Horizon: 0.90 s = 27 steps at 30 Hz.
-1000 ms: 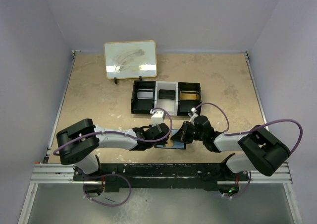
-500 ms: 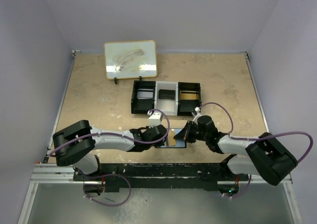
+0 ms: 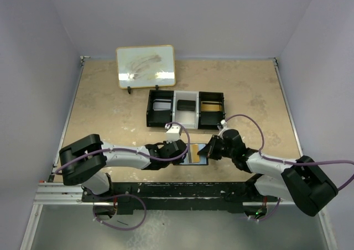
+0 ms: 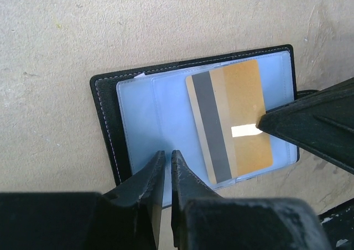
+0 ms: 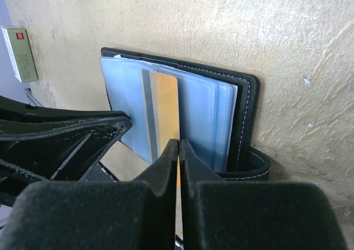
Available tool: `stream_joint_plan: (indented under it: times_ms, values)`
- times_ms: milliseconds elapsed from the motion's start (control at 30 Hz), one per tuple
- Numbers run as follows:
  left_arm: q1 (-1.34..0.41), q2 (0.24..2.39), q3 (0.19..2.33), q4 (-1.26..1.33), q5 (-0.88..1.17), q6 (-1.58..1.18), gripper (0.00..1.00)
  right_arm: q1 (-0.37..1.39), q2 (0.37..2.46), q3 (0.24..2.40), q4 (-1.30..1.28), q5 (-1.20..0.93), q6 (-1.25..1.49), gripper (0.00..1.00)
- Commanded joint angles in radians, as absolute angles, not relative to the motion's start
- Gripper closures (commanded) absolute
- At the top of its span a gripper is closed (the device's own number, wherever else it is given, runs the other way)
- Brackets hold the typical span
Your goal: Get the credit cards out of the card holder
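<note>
The card holder (image 3: 189, 159) lies open and flat near the table's front edge, black-rimmed (image 4: 105, 128) with shiny blue panels. A gold credit card (image 4: 238, 123) with a dark stripe sticks partly out of its right pocket. My right gripper (image 5: 178, 145) is shut on that card's (image 5: 166, 103) near edge, seen edge-on between the pads. My left gripper (image 4: 166, 157) is shut, its tips resting on the holder's left blue panel. From above, the left gripper (image 3: 181, 155) and right gripper (image 3: 209, 150) meet over the holder. The holder's closure tab (image 5: 254, 164) curls at the right.
A black-and-white three-compartment tray (image 3: 173, 109) stands behind the grippers, with a gold card (image 3: 210, 106) in its right bay and a dark item (image 3: 186, 105) in the middle. A framed whiteboard (image 3: 146, 66) stands at the back. The metal rail (image 3: 177, 193) runs just in front.
The right gripper closed on the gold card and drew back to the right, sliding the card partly out. The left gripper stayed pressed on the holder.
</note>
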<state>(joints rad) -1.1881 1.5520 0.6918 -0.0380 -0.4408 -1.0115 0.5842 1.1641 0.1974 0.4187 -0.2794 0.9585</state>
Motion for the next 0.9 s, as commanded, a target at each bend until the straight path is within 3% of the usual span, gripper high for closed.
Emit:
stream_joint_plan:
  times_ms: [0,300,533,867]
  values:
    - [-1.198,1.511,0.711,-0.068,-0.466,-1.005,0.9,0.577,1.157,0.189,0.41,-0.256,0.959,1.0]
    - [-1.203,1.58,0.777,0.046,-0.394,-0.945,0.84,0.576,1.175,0.188,0.423,-0.263,0.956,1.0]
    - [-1.228,1.666,0.762,-0.019,-0.42,-1.003,0.98,0.576,1.164,0.181,0.482,-0.306,0.973,1.0]
    - [-1.243,1.655,0.732,-0.027,-0.433,-1.012,1.0,0.575,1.249,0.196,0.591,-0.38,0.969,0.81]
